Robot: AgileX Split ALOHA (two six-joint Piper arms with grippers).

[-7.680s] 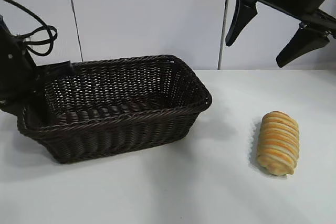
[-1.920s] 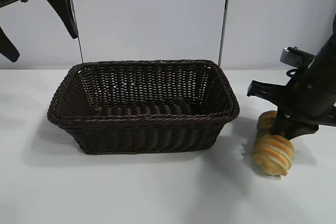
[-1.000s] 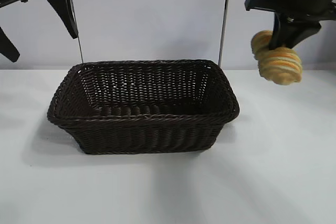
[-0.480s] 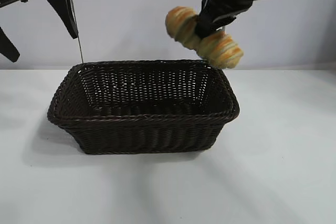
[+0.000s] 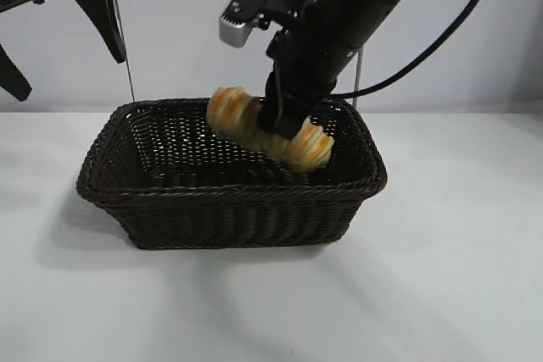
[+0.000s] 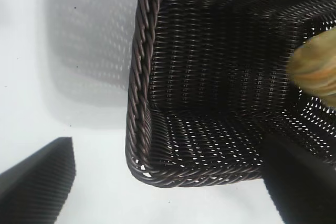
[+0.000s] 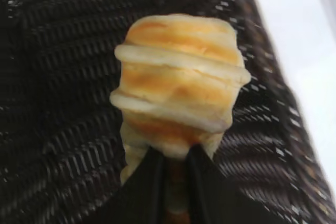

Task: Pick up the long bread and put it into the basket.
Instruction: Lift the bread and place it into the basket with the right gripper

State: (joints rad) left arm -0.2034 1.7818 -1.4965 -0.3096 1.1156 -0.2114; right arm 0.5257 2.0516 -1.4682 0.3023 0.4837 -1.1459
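Note:
The dark brown wicker basket (image 5: 229, 201) stands at the table's middle left. My right gripper (image 5: 280, 120) is shut on the long bread (image 5: 310, 146), a golden loaf with pale and orange ridges, and holds it tilted inside the basket's right half, at about rim height. In the right wrist view the bread (image 7: 181, 85) is pinched between the two black fingers (image 7: 144, 190) over the basket's weave (image 7: 52, 103). My left gripper (image 5: 59, 27) is open and empty, high above the basket's left end. The left wrist view shows the basket (image 6: 139, 103) and an end of the bread (image 6: 315, 69).
The white table (image 5: 458, 252) spreads to the right of and in front of the basket. A pale wall with a vertical seam (image 5: 365, 65) stands behind. The right arm's cable (image 5: 424, 52) hangs over the basket's right end.
My right gripper has carried the bread left and down, from above the basket's right rim into the basket. The left gripper has not moved.

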